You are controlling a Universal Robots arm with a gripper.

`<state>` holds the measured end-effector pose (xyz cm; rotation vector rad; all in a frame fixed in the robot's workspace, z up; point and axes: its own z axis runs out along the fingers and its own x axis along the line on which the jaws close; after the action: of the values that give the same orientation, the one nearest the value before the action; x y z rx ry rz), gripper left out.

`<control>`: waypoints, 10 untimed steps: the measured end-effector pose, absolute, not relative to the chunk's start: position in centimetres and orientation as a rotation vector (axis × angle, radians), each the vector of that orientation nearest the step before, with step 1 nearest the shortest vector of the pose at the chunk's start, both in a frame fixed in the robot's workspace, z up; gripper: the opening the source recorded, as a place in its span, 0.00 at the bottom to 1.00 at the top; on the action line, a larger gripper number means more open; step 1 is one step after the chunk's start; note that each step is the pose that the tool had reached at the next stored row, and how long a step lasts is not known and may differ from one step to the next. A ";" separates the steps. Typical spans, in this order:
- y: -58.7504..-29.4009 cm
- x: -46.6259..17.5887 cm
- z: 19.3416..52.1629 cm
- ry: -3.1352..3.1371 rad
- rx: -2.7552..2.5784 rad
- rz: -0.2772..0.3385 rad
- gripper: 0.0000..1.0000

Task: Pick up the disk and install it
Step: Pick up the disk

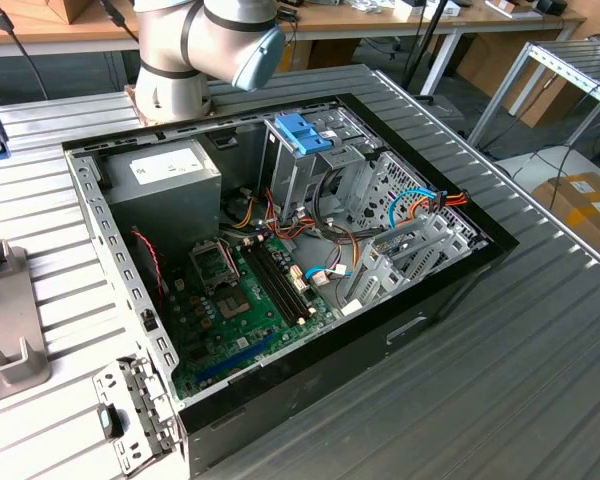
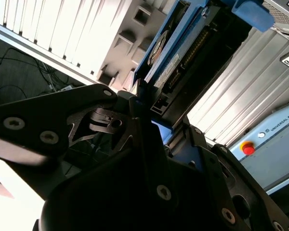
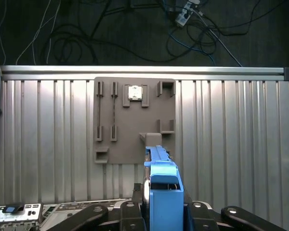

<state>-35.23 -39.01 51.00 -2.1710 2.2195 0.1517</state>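
The disk (image 3: 163, 190) is a flat drive with bright blue side rails and a blue end tab. It stands on edge between the fingers of my gripper (image 3: 163, 214), well above the ribbed metal table. In the second wrist view the disk (image 2: 183, 48) runs away from my gripper (image 2: 151, 113), whose black jaws are shut against its two flat faces. Below it lies the grey holder plate (image 3: 135, 120) with empty slots. The open computer case (image 1: 450, 290) lies on the table in the exterior view, with its tall metal drive cage (image 1: 310, 170) at the back.
A blue latch (image 1: 302, 132) tops the cage. Cables (image 1: 420, 205) and a motherboard (image 1: 240, 300) fill the case. The arm's base (image 1: 180, 60) stands behind it. A grey plate (image 1: 5, 320) and a metal bracket (image 1: 130, 405) lie at the exterior view's left. A red stop button (image 2: 248, 148) is nearby.
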 end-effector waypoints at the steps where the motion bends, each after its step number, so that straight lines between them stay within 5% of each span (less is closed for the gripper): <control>1: -39.1 -35.2 51.0 2.219 -2.171 0.152 0.37; 10: -39.6 -35.1 51.0 2.219 -2.171 0.152 0.37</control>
<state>-35.10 -39.59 50.97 -2.1710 2.2194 0.1517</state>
